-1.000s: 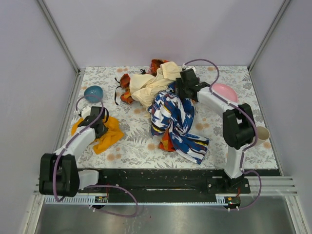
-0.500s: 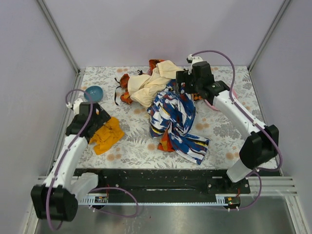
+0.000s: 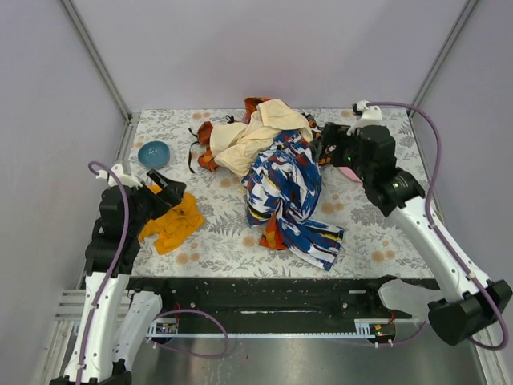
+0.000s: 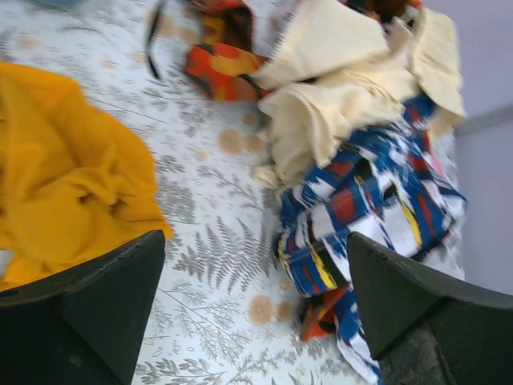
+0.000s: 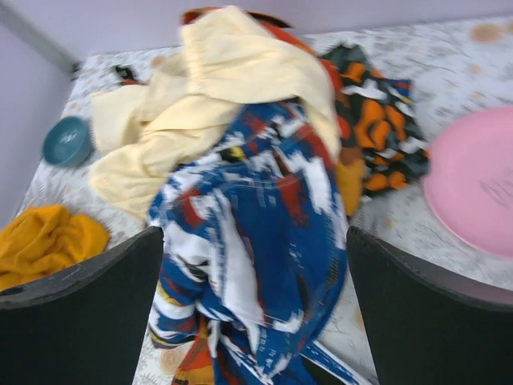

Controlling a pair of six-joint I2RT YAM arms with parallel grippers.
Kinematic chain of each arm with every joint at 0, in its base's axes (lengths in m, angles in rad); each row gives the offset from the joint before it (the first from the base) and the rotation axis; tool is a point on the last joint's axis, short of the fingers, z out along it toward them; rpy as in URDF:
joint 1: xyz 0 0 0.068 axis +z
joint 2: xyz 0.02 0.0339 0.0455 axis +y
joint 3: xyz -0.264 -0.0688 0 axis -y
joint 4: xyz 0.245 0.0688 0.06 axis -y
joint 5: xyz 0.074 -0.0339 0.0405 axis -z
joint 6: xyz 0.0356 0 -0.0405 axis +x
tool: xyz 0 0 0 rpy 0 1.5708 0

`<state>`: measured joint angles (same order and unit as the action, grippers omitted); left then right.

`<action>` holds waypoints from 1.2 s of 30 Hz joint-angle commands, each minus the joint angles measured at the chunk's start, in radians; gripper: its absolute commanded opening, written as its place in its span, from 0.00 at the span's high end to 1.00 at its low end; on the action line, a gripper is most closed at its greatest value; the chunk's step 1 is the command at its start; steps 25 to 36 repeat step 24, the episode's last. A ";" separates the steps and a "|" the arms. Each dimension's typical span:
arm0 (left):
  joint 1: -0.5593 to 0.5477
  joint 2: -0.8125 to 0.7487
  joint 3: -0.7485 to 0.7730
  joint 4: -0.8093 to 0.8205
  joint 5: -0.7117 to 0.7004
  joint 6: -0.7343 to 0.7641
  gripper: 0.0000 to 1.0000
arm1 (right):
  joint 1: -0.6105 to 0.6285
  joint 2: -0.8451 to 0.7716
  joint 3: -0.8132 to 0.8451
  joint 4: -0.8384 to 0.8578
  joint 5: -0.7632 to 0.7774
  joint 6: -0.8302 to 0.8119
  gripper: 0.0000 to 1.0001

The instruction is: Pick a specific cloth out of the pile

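The cloth (image 3: pixel 172 224), plain golden-orange, lies crumpled on the patterned table, left of the pile (image 3: pixel 276 168) and apart from it. It also shows at the left edge in the left wrist view (image 4: pixel 64 168) and at the lower left in the right wrist view (image 5: pixel 40 241). The pile (image 5: pixel 240 160) is a heap with a blue-white-red cloth (image 4: pixel 369 200) in front and a cream cloth (image 3: pixel 248 136) behind. My left gripper (image 3: pixel 164 188) (image 4: pixel 255 241) hovers open high above the table, holding nothing. My right gripper (image 3: pixel 327 148) (image 5: pixel 253 237) is open and empty at the pile's right side.
A teal bowl (image 3: pixel 154 152) (image 5: pixel 66 140) stands at the back left. A pink plate (image 5: pixel 473 184) (image 3: pixel 349 171) lies right of the pile, partly under my right arm. An orange-black camouflage cloth (image 5: pixel 377 128) sits at the pile's right edge. Walls close in on three sides.
My left gripper has opened and lifted back off the golden-orange cloth, which stays on the table. My right gripper has opened and shifted slightly to the right, still at the pile's right edge.
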<state>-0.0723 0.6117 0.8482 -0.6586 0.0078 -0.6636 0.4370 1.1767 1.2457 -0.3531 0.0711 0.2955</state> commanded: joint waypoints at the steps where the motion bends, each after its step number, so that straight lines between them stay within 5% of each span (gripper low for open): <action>1: 0.000 -0.043 -0.075 0.172 0.285 0.041 0.01 | -0.069 -0.112 -0.149 -0.006 0.213 0.114 0.01; 9: 0.000 -0.038 -0.127 0.195 0.291 0.036 0.01 | -0.116 -0.300 -0.423 -0.130 0.458 0.263 0.01; 15: 0.000 -0.035 -0.162 0.232 0.284 0.019 0.01 | -0.118 -0.485 -0.558 -0.141 0.472 0.281 0.01; 36: 0.000 -0.026 -0.169 0.220 0.236 0.015 0.01 | -0.118 -0.555 -0.588 -0.156 0.498 0.280 0.00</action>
